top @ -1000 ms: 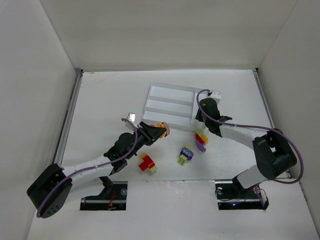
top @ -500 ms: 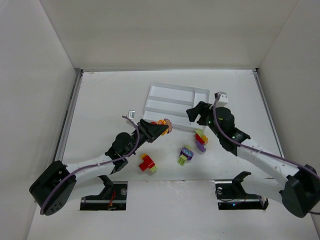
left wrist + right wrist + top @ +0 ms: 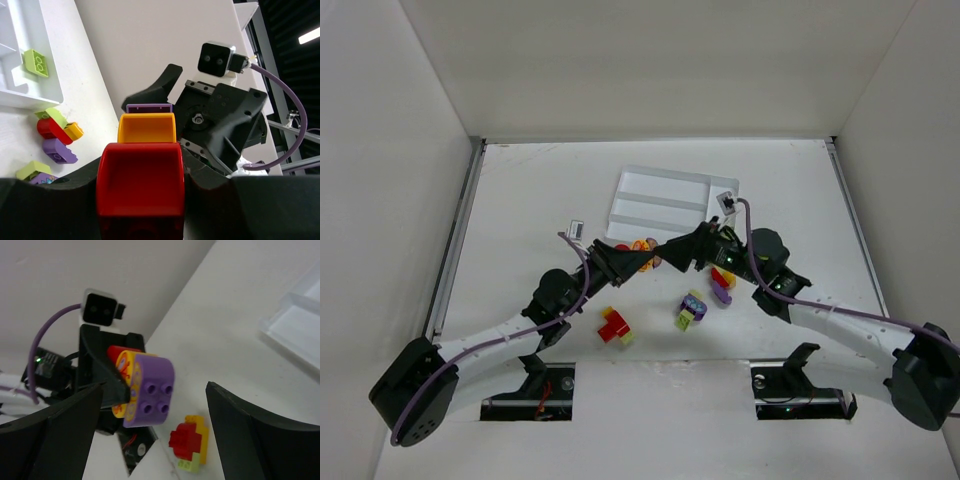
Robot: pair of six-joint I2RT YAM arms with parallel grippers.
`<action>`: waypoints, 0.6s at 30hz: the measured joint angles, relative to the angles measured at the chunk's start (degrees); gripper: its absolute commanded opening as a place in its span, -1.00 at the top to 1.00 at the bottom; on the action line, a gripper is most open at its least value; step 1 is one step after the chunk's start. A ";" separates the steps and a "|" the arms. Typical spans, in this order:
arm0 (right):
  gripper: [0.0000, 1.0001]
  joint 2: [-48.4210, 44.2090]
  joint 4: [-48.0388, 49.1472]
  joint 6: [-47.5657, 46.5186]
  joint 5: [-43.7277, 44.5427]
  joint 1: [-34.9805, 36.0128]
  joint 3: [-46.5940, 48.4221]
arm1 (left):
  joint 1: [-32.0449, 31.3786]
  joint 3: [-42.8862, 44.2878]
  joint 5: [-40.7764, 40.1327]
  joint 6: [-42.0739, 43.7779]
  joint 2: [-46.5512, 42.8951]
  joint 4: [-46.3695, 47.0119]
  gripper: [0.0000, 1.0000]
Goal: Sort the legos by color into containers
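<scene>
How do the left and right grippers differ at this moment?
The left gripper is shut on a stack of red, orange and purple legos; the right gripper is open and holds nothing. The left gripper presents the stack's purple end; the right gripper faces it, fingers spread wide. Both sit tip to tip close to the white tray.

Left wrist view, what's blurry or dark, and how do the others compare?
Left wrist: red brick nearest the lens soft, right background dark. Right wrist: its fingers blurred silhouettes, purple brick soft too. Top external: even light, faint shadows.
</scene>
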 measured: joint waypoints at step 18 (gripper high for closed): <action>-0.33 4.94 9.11 5.97 -5.07 1.46 0.04 | -1.70 -0.04 1.60 -1.07 -1.03 0.00 0.79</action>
